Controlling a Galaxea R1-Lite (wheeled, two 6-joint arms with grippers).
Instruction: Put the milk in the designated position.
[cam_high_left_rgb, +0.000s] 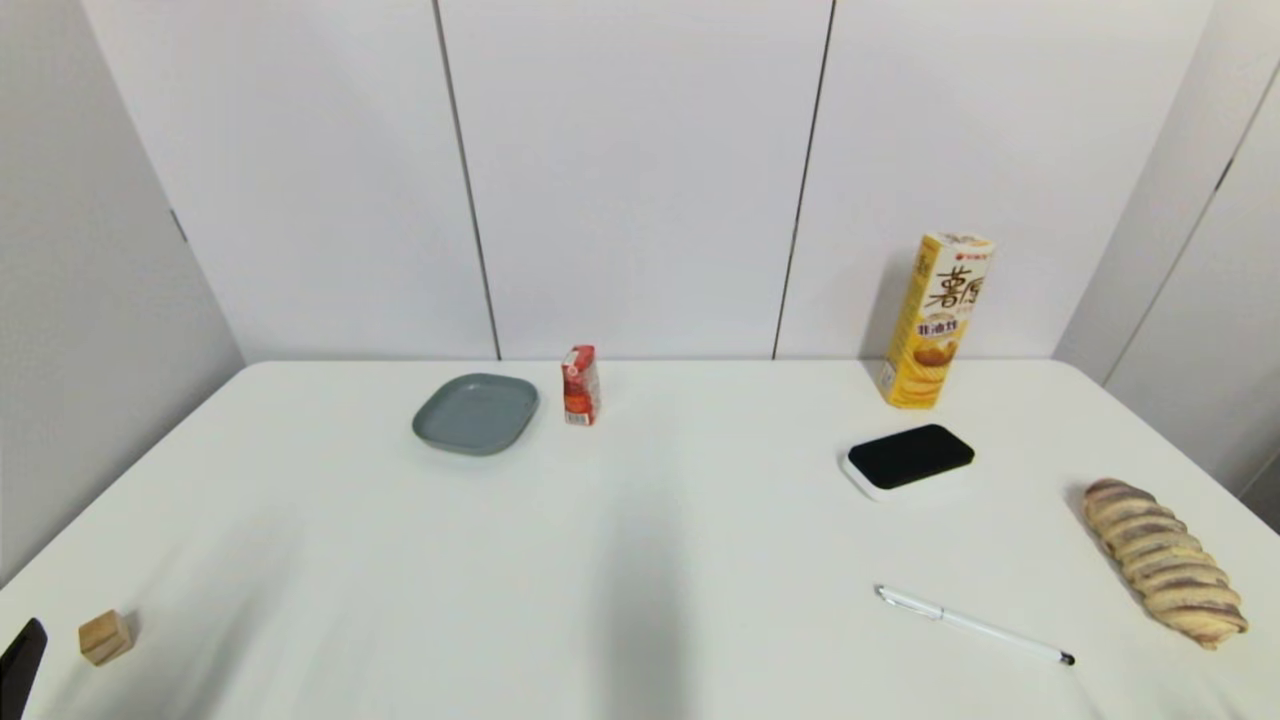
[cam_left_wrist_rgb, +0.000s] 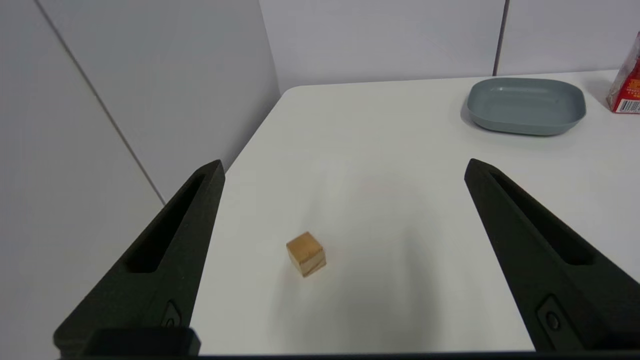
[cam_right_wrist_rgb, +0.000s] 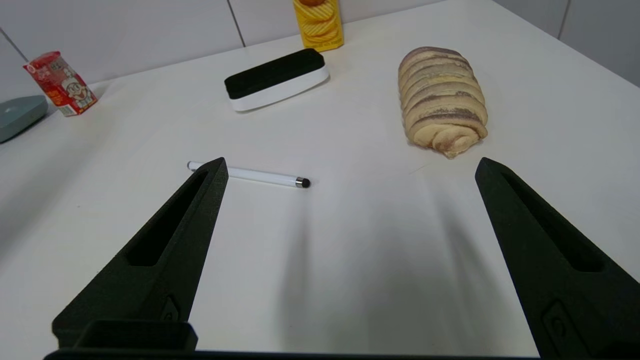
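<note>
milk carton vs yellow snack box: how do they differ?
The milk is red-orange with white label patches; the yellow snack box is yellow with pictured chips. The milk is much shorter than the box. The milk stands beside the grey plate toward the table's left; the box stands far right, behind the black-topped eraser. Both stand upright near the back edge, untouched.

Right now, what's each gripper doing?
Left gripper: open, empty, over the near left corner by the cube.
Right gripper: open, empty, short of the pen.
</note>
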